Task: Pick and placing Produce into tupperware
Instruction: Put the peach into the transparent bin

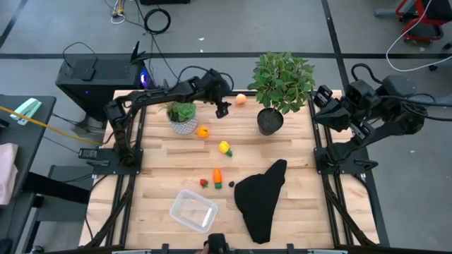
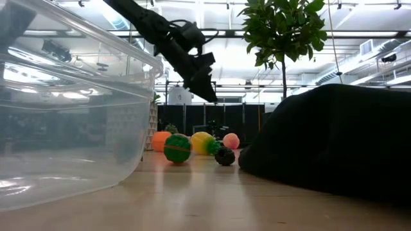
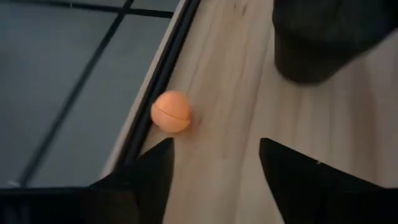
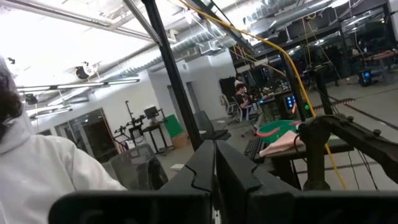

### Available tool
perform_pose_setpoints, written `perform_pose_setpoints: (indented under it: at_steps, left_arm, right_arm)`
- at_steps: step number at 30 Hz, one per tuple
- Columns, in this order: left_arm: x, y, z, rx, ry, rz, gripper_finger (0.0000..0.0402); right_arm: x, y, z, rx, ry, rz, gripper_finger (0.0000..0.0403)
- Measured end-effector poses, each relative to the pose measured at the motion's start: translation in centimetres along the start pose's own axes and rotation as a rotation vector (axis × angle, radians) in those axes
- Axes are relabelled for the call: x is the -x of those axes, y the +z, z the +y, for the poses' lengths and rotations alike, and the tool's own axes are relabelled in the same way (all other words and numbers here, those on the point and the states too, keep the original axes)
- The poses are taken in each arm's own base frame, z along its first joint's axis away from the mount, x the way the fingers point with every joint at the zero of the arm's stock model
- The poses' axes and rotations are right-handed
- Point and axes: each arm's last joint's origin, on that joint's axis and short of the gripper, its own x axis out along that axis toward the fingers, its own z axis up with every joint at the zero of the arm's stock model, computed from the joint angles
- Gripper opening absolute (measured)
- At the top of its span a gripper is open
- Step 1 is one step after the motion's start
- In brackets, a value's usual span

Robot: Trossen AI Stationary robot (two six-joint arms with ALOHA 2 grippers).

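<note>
The produce lies loose on the wooden table: a peach ball (image 1: 241, 99) near the far edge, an orange piece (image 1: 203, 131), a yellow one (image 1: 224, 147), a carrot-like orange one (image 1: 217, 174) and a small red one (image 1: 204, 183). The clear tupperware (image 1: 193, 210) stands near the front edge. My left gripper (image 1: 224, 108) hovers open just left of the peach ball (image 3: 171, 112), which lies ahead of its fingers (image 3: 143, 180), untouched. My right gripper (image 4: 214, 174) is shut, raised at the table's right side (image 1: 323, 95), holding nothing.
A large potted plant (image 1: 282, 81) stands right of the peach ball and a small one (image 1: 182, 116) left of my left gripper. A black cloth (image 1: 261, 197) lies right of the tupperware. A small dark piece (image 1: 232, 184) sits by the carrot. A person in white (image 4: 43, 174) shows beyond the table.
</note>
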Motion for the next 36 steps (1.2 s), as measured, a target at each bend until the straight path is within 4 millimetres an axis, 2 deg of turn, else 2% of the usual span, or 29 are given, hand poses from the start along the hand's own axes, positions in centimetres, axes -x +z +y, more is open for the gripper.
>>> perform_pose_setpoints:
  at_steps: [4, 8, 11, 14, 17, 20, 23, 28, 31, 36]
  left_arm:
    - [-0.2, 0.8, -0.6, -0.137, 0.06, -0.049, 0.031]
    - [0.1, 1.6, -0.2, -0.058, 0.072, -0.029, 0.0344]
    - [0.1, 2.6, 0.9, -0.026, 0.052, 0.082, 0.0348]
    - [-0.1, 4.7, 1.7, -0.039, 0.032, 0.145, 0.0343]
    - [0.1, 7.0, 2.7, -0.026, 0.019, 0.117, 0.0339]
    - [-0.5, 8.1, 3.8, -0.015, 0.021, 0.098, 0.0337]
    - [-1.3, 7.6, 5.6, -0.009, 0.014, 0.144, 0.0337]
    - [-3.3, 5.1, 8.0, 0.037, -0.004, 0.242, 0.0337]
    - [-3.1, 4.6, 9.2, 0.062, -0.018, 0.23, 0.0337]
    - [-3.7, 4.5, 9.7, 0.124, -0.039, 0.187, 0.0337]
  right_arm:
    - [-0.1, 0.0, -0.1, -0.004, -0.023, -0.006, 0.0023]
    - [-0.2, -0.1, -0.1, -0.004, -0.025, -0.003, 0.0023]
    - [-0.3, -0.1, -0.1, -0.004, -0.027, 0.001, 0.0023]
    - [-0.3, -0.2, -0.2, -0.005, -0.038, 0.002, 0.0023]
    - [-0.3, -0.2, -0.2, -0.005, -0.045, 0.008, 0.0023]
    - [-0.4, -0.3, -0.3, -0.011, -0.048, 0.016, 0.0023]
    - [-0.4, -0.4, -0.3, -0.016, -0.05, 0.021, 0.0023]
    - [-0.4, -0.4, -0.3, -0.029, -0.054, 0.023, 0.0023]
    - [-0.4, -0.5, -0.4, -0.029, -0.066, 0.026, 0.0023]
    - [-0.5, -0.5, -0.4, -0.033, -0.073, 0.027, 0.0023]
